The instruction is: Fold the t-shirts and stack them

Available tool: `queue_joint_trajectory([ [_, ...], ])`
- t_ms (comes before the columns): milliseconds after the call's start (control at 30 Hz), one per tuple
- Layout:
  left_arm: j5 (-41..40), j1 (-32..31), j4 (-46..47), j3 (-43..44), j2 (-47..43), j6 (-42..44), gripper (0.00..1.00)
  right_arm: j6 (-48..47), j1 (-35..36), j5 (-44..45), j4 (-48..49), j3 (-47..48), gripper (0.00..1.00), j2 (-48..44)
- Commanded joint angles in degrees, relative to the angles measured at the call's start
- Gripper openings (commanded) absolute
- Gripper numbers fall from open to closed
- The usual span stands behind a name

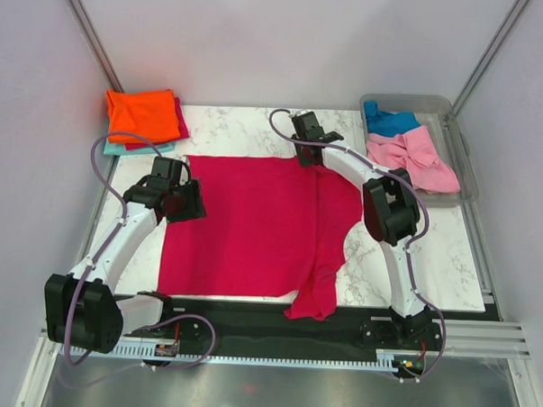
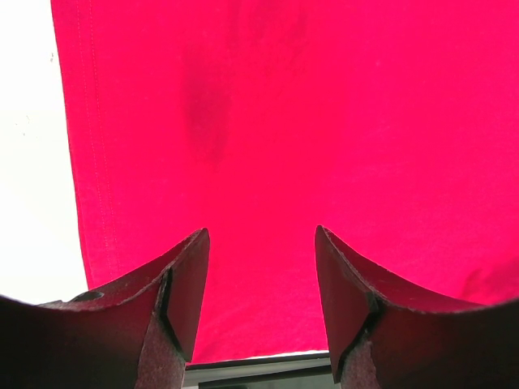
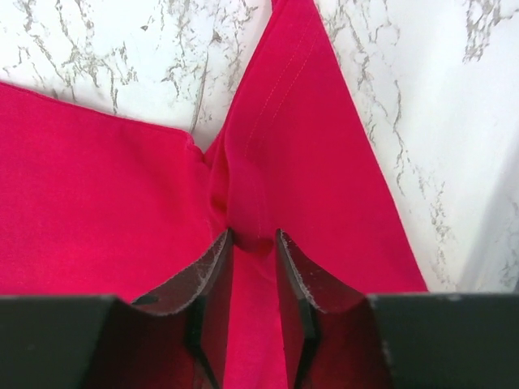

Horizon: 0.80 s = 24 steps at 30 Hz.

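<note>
The crimson shirt (image 1: 243, 229) lies flat under both pincers, a pleat of it between the narrow jaws of the right pincer (image 3: 253, 237), clamped or loosed one cannot tell, the left pincer (image 2: 261, 235) spread and empty above it; a neat fold likely wants both edges lifted evenly.

Centre of the table (image 1: 234, 130): covered by the spread crimson shirt (image 1: 252, 239). A bare strip runs along the far edge, between the folded stack (image 1: 142, 115) in the far-left corner and the right end effector (image 3: 253, 235) at the shirt's far hem. The bare surface right of the shirt is crossed by the right arm (image 1: 390, 209). The tub (image 1: 408, 100) blocks the far-right corner. The narrow left margin is occupied by the left arm (image 1: 131, 229), and the left end effector (image 2: 260, 231) hangs over the shirt's left edge. Side walls (image 1: 30, 157) close both flanks.
</note>
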Motion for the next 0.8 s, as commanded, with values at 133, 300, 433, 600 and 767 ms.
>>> queue_joint_trajectory([
  [133, 0.81, -0.26, 1.29, 1.21, -0.55, 1.03, 0.62, 1.44, -0.47, -3.11, 1.77, -0.32, 0.19, -1.54],
  [300, 0.90, -0.26, 1.20, 1.21, -0.55, 1.03, 0.62, 0.31, -1.09, -1.99, 2.92, 0.03, 0.00, -1.45],
  [433, 1.16, -0.26, 1.20, 1.21, -0.72, 1.03, 0.62, -6.97, -1.62, 9.52, 3.44, 5.91, 0.00, 0.13],
  [600, 1.51, -0.35, 1.29, 1.21, -0.29, 1.12, 0.62, -13.49, -5.03, 18.77, 6.52, 19.70, 0.00, 7.40],
  [767, 1.87, -0.35, 1.29, 1.12, 0.24, 1.12, 0.62, -15.78, -8.12, 20.17, 12.67, 30.16, 0.28, 16.36],
])
